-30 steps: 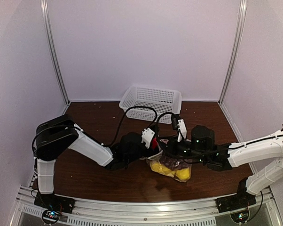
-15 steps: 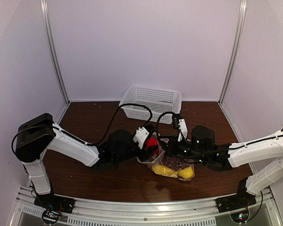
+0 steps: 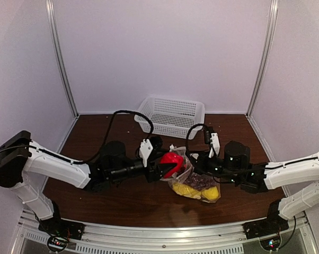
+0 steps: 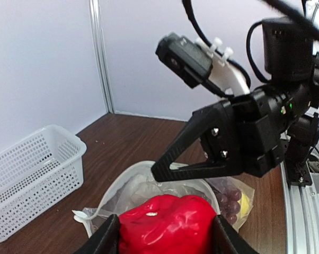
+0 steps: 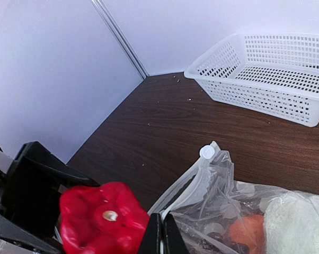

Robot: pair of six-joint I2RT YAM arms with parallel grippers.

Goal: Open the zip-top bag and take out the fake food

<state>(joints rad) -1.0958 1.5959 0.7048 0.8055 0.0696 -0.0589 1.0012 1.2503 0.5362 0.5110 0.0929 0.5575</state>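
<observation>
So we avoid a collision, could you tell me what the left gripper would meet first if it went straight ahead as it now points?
Likely the bag's rim, just beyond the red piece the left gripper holds; the right fingers pinching that rim come close behind, though depth is unclear.

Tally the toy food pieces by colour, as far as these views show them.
red piece: 1
purple grape bunch: 1
yellow pieces, seen through the bag: 2
orange piece: 1
white piece: 1
Total: 6 showing; others may be hidden in the bag.
</observation>
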